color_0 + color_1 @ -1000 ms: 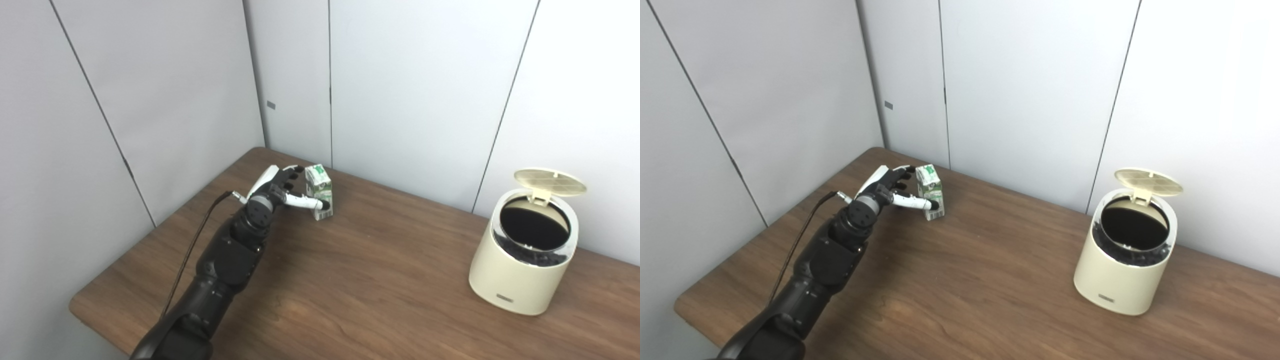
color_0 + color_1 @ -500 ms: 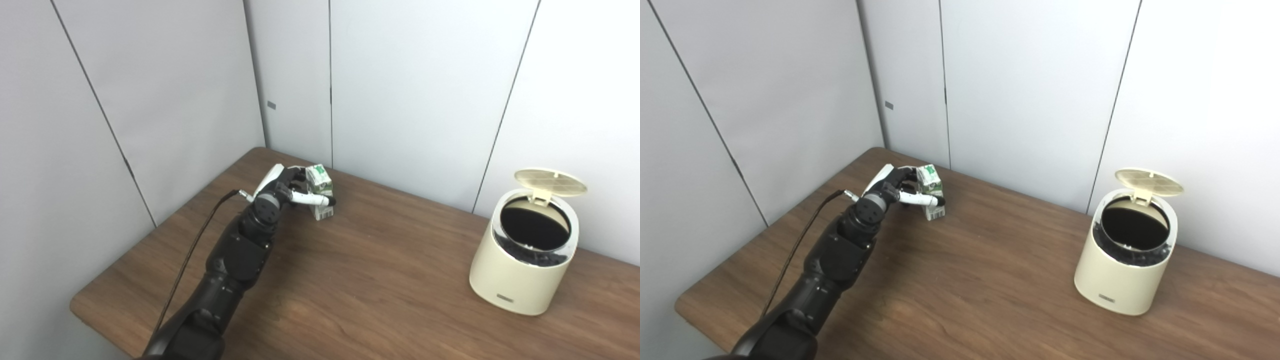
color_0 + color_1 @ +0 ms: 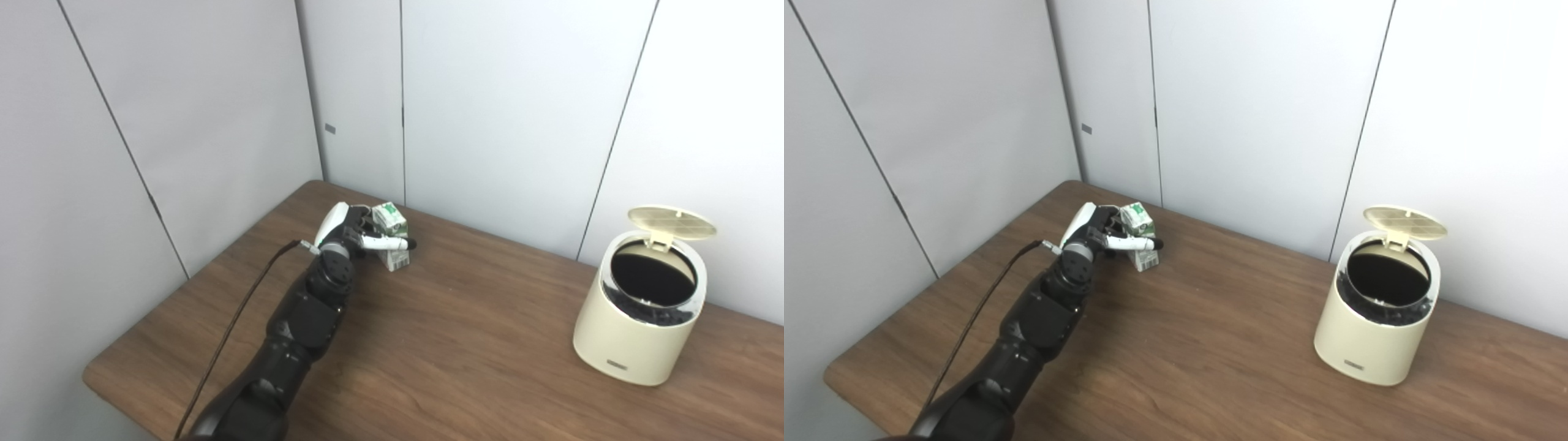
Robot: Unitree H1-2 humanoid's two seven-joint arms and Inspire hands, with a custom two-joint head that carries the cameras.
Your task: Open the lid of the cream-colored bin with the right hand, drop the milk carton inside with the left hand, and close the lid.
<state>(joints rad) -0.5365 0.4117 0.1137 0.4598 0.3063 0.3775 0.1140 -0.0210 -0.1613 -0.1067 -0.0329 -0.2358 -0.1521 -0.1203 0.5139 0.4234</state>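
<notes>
We reached our left arm in from the bottom edge toward the far left corner of the table, forearm stretched long and the wrist raised. Our left hand was curled around the milk carton, thumb laid across its front, fingers behind it. Our right hand was out of view.

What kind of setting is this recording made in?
Probably a lab or test booth, not a home: plain grey wall panels close in a bare wooden table, which holds only a milk carton and a cream-colored bin.
</notes>
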